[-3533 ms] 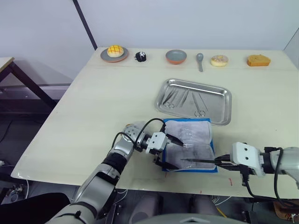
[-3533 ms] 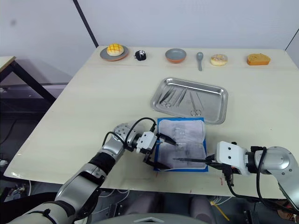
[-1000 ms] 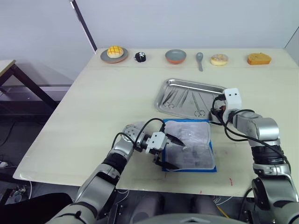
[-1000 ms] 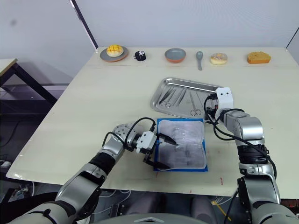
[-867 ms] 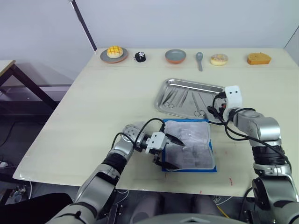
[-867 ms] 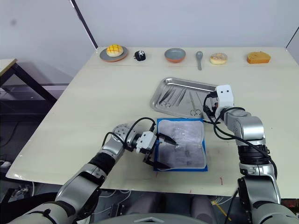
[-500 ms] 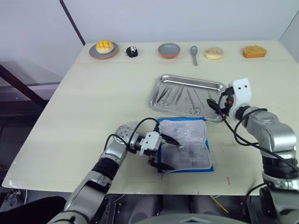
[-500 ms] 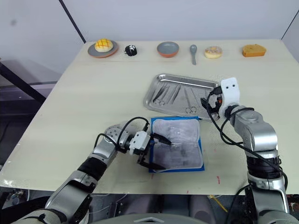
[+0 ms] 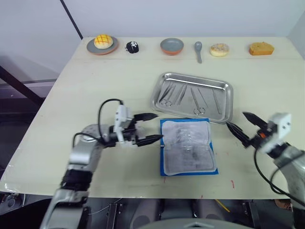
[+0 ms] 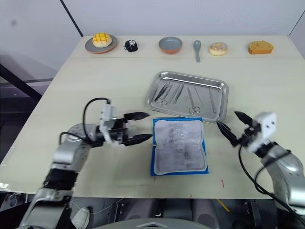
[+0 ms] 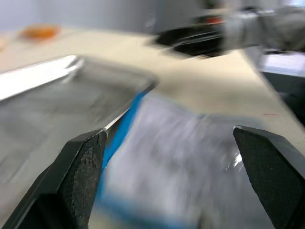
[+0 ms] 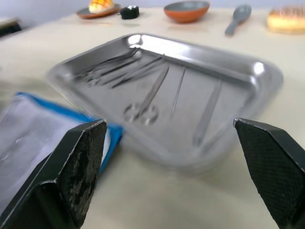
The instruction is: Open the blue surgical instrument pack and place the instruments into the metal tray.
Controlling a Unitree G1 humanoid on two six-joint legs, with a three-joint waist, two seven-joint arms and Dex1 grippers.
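Now the left gripper [image 9: 151, 127] hovers with its two black fingers spread wide and empty, just off the pack's [image 9: 187, 147] 9 o'clock edge, tips aimed at it but not touching. At the pack's 3 o'clock side, a little apart from it, the right gripper [image 9: 244, 125] is likewise splayed wide and holds nothing; it sits near the tray's [image 9: 228, 88] 5 o'clock corner.

Between the two grippers the pack lies open and flat on the table [image 9: 95, 90], grey-white lining up, a blue border showing round it. Whether any tool remains in its clear pockets cannot be told.

Just at the pack's 12 o'clock lies the tray, its near rim close to the pack's far edge. Inside it rest the instruments [image 9: 183, 95], several slim ring-handled pieces lying side by side across the tray floor.

Well beyond the tray, along the table's far edge, runs a row: a plate with a yellow bun [image 9: 101, 43], a small black-and-white figure [image 9: 131, 46], a bowl [image 9: 172, 46], a spoon [image 9: 198, 49], a doughnut [image 9: 219, 49] and an orange cake piece [image 9: 261, 48].
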